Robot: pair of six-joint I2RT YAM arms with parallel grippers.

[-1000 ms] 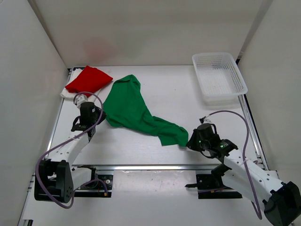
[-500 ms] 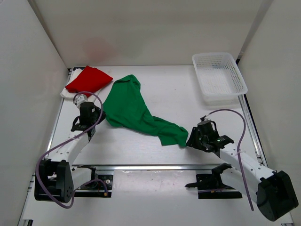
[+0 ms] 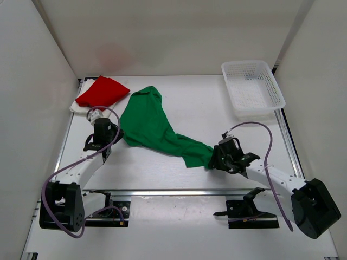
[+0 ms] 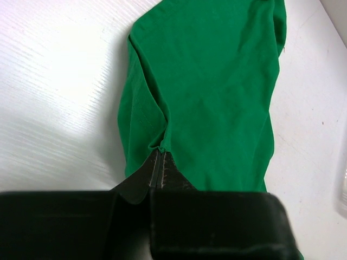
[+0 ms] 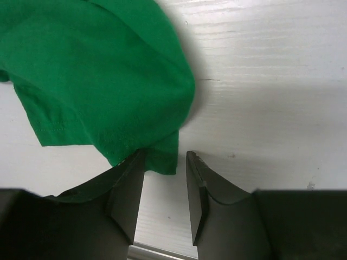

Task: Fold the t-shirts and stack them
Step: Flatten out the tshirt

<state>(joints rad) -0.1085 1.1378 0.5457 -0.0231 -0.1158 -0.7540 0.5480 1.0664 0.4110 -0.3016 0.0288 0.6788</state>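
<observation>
1. Right jaws, lower right of the top view: spread, low over the counter (image 3: 200, 103). The near hem corner of the green t-shirt (image 3: 149, 122) lies in the gap between them, not gripped.

2. Left jaws, left of centre in the top view: pressed together, pinching a fold at the green t-shirt's left edge; the wrist view shows cloth puckering out of the seam between them.

3. Green t-shirt, centre of the frame: unfolded, rumpled, drawn out in a diagonal band from upper left toward lower right, lying on the counter.

4. Red t-shirt (image 3: 103, 91), upper left: bunched compactly, resting on the white t-shirt (image 3: 76, 106), of which only an edge shows beneath it. Whether either is properly folded cannot be told.

5. Mesh basket (image 3: 254, 86), upper right corner: well apart from all 3 shirts.

Step in hand, by judgement: securing a 2nd hold on the green t-shirt so it can be spread flat before folding. The next move calls for the right jaws to pinch the hem corner squarely, since little cloth sits between them.

Obstructions: none between the 2 arms; the red-and-white pile sits just beyond the left arm, near enough to be brushed.
</observation>
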